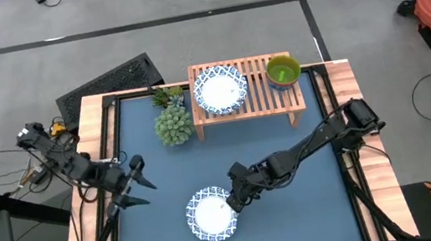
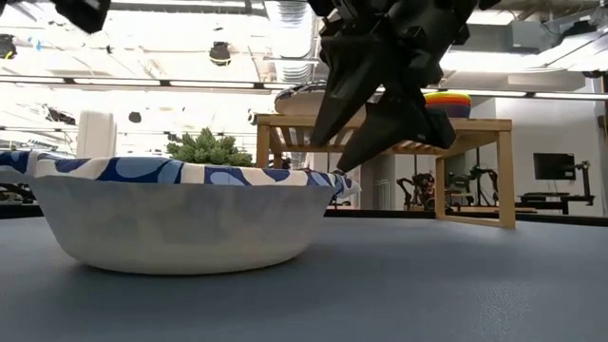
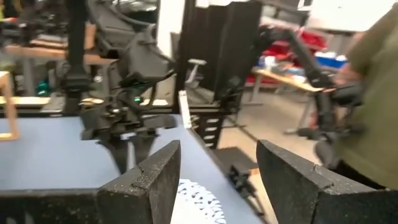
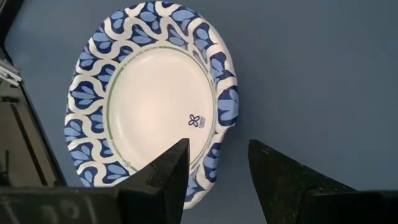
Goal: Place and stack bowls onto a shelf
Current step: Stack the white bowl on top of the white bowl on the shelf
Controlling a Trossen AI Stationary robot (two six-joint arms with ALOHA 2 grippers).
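My left claw [image 1: 141,181] waits over the left side of the bench [image 1: 296,210], fingers spread apart and nothing between them. Its wrist view looks across the blue mat at the right arm, and a person in an olive sleeve [image 3: 373,106] stands in the room beyond the bench edge.

Next comes the plant [image 1: 171,118], sitting just off the shelf's left leg. Toward the front of the bench, near the middle, lies a patterned bowl [image 1: 212,215], upright on the mat. My right claw [image 1: 233,201] sits at that bowl's right rim — fingers apart, one on each side of the rim in the wrist view, not closed on it. From the low view the fingertips hang just above the rim's edge, and I cannot tell whether they touch it.

At the back stands the shelf [image 1: 263,101]. A second patterned bowl [image 1: 220,88] rests on the left part of its slatted top, and a green bowl [image 1: 283,70] sits at its right end, on top of other coloured bowls — the low view shows their stacked rims.
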